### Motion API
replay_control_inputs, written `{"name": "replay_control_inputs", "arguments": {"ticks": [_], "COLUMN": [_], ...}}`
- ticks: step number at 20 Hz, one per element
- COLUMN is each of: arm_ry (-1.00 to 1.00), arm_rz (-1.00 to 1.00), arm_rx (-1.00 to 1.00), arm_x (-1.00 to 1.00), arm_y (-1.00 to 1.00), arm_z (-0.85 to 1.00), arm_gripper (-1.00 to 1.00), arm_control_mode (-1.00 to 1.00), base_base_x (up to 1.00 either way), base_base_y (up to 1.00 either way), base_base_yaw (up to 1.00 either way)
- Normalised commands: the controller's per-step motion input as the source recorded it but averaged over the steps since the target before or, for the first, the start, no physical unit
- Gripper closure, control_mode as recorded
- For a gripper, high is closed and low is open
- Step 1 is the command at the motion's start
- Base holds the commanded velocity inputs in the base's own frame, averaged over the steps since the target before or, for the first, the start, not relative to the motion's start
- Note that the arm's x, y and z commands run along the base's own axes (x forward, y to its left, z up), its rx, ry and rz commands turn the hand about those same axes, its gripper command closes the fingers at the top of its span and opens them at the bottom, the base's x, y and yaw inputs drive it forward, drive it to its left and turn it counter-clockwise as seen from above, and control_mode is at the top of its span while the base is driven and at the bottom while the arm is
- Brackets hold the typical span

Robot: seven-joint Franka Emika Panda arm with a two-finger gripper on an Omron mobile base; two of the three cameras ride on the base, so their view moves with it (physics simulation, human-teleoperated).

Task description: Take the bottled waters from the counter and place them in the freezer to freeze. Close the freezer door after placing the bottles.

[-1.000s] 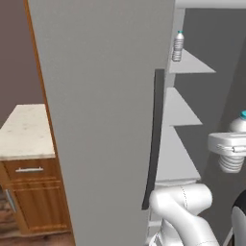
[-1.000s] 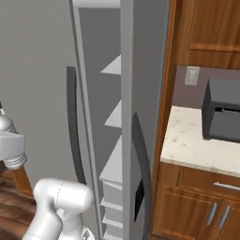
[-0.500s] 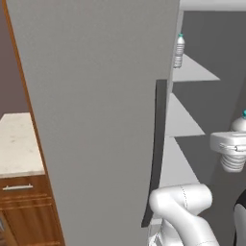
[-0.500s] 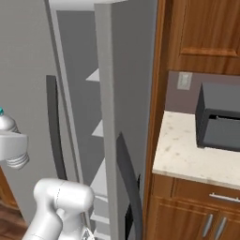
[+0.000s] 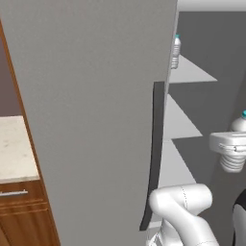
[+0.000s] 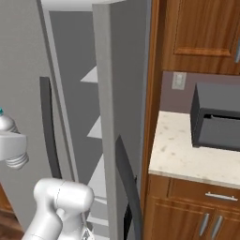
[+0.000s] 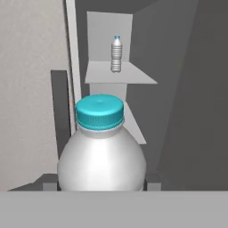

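One bottled water (image 7: 101,156), clear with a teal cap, stands upright between my fingertips, and my gripper (image 7: 101,183) is shut on it. From the base, the hand (image 5: 231,149) carries this bottle (image 5: 239,123) in front of the open freezer (image 5: 192,115), at middle-shelf height. It also appears at the left edge as the held bottle (image 6: 5,123). A second bottled water (image 5: 176,52) stands upright on the top freezer shelf (image 7: 116,54). The freezer door (image 5: 96,120) is swung wide open, the other door's dark bar handle (image 5: 153,153) facing me.
The fridge's other door (image 6: 110,117) is closed, to the left of the freezer shelves (image 6: 96,131). The beige counter (image 6: 187,154) carries a dark microwave (image 6: 218,117); another counter stretch (image 5: 14,149) lies left of the closed door.
Both base views have shifted, so the base has moved relative to the fridge; the open door looms larger. The bottle stays gripped, the shelf bottle unmoved.
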Motion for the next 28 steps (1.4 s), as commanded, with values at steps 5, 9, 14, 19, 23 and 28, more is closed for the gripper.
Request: {"name": "replay_control_inputs", "arguments": {"ticks": [5, 9, 14, 19, 23, 28], "arm_ry": [0.0, 0.0, 0.0, 0.0, 0.0, 0.0], "arm_rz": [0.0, 0.0, 0.0, 0.0, 0.0, 0.09], "arm_rx": [0.0, 0.0, 0.0, 0.0, 0.0, 0.0], "arm_x": [0.0, 0.0, 0.0, 0.0, 0.0, 0.19], "arm_y": [0.0, 0.0, 0.0, 0.0, 0.0, -0.04], "arm_z": [0.0, 0.0, 0.0, 0.0, 0.0, 0.0], "arm_gripper": [1.0, 1.0, 1.0, 1.0, 1.0, 1.0], "arm_control_mode": [1.0, 1.0, 1.0, 1.0, 1.0, -1.0], "base_base_x": [0.21, 0.24, 0.08, 0.0, 0.0, 0.0], "base_base_y": [-0.38, -0.34, -0.05, 0.0, 0.0, 0.0], "base_base_yaw": [-0.05, -0.04, 0.0, 0.0, 0.0, 0.0]}}
